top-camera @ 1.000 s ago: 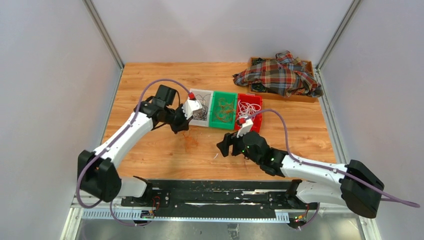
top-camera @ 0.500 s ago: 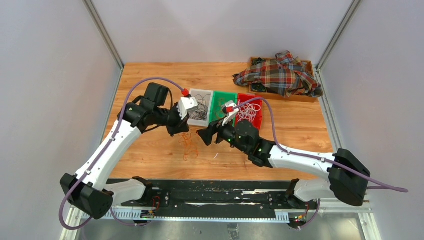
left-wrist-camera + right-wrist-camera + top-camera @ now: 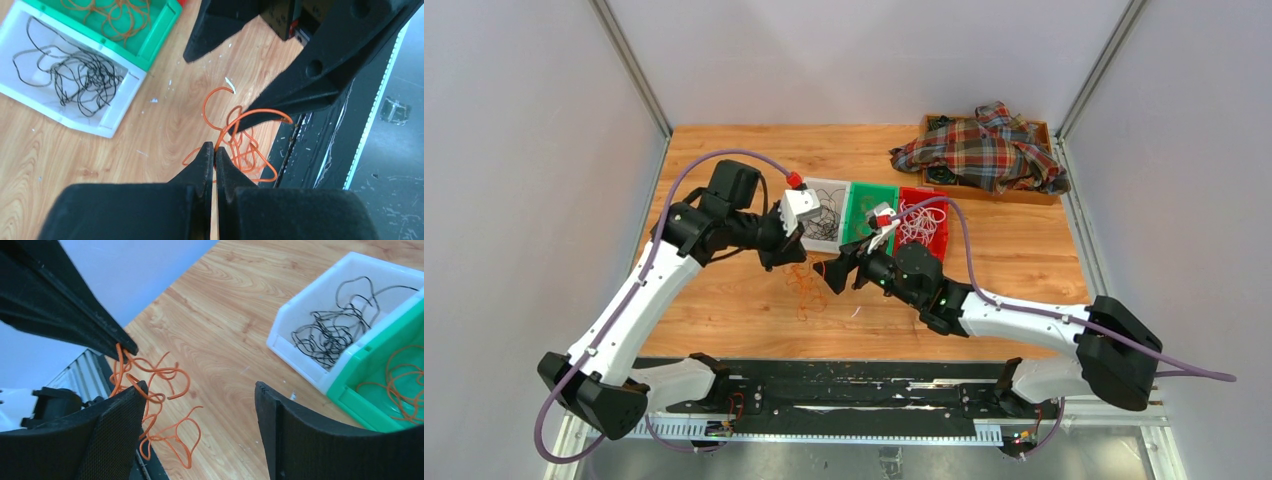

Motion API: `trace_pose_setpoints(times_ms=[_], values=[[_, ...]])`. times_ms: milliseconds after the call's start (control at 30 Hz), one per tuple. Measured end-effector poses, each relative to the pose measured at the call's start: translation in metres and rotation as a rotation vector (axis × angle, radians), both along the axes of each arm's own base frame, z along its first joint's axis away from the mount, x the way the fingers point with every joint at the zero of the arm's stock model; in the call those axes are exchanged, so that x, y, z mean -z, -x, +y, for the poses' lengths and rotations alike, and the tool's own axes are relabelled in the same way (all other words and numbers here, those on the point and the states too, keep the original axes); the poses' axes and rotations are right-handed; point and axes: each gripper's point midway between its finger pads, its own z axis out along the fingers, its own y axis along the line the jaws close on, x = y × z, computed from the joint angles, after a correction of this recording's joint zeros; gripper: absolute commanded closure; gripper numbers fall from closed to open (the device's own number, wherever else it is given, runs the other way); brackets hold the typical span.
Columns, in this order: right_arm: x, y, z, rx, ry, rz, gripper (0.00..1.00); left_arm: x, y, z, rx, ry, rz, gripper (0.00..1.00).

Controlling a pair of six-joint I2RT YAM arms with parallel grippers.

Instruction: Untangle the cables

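Note:
My left gripper [image 3: 215, 147] is shut on one strand of a tangle of orange cables [image 3: 245, 145], which hangs from its tips above the wooden table. In the top view the tangle [image 3: 804, 290] dangles below the left gripper [image 3: 786, 260]. My right gripper [image 3: 829, 275] is open just right of it. In the right wrist view the orange cables [image 3: 200, 432] lie against the left finger, with nothing pinched between the jaws of the right gripper [image 3: 200, 386]. Black cables [image 3: 75, 75] lie in a white bin [image 3: 824, 228], more orange ones in a green bin [image 3: 871, 222], and white ones in a red bin [image 3: 922, 220].
A wooden tray holding a plaid cloth [image 3: 984, 150] stands at the back right corner. The three bins sit in a row just behind both grippers. A black rail [image 3: 854, 385] runs along the near table edge, and grey walls close in both sides.
My right arm has swung left, up to the hanging orange tangle. The left gripper has risen and lifted the tangle higher.

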Motion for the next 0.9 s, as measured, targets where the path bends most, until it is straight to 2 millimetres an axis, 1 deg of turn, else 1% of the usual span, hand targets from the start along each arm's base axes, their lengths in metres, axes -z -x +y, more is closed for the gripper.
trace_pose_setpoints(times_ms=[67, 200, 300, 400, 533, 667, 800, 900], values=[[-0.007, 0.004, 0.003, -0.030, -0.029, -0.011, 0.22, -0.008, 0.000, -0.003, 0.008, 0.020, -0.011, 0.99], [-0.019, 0.018, 0.017, -0.132, -0.088, -0.020, 0.23, -0.028, 0.001, -0.009, 0.022, 0.065, -0.032, 0.99], [-0.018, 0.030, 0.029, -0.219, -0.109, 0.003, 0.23, -0.039, 0.000, -0.011, 0.027, 0.085, -0.052, 0.99], [-0.014, 0.036, 0.034, -0.261, -0.119, 0.030, 0.23, -0.051, 0.000, -0.013, 0.028, 0.106, -0.074, 0.99], [-0.021, 0.038, 0.036, -0.271, -0.155, 0.034, 0.23, -0.070, 0.003, -0.017, 0.030, 0.151, -0.079, 0.99], [-0.024, 0.036, 0.036, -0.258, -0.170, 0.033, 0.23, -0.086, 0.009, -0.022, 0.039, 0.203, -0.064, 0.99], [-0.018, 0.034, 0.036, -0.248, -0.167, 0.038, 0.25, -0.100, 0.014, -0.025, 0.042, 0.241, -0.053, 0.99], [-0.004, 0.035, 0.032, -0.238, -0.149, 0.060, 0.28, -0.114, 0.018, -0.026, 0.044, 0.270, -0.061, 0.99]])
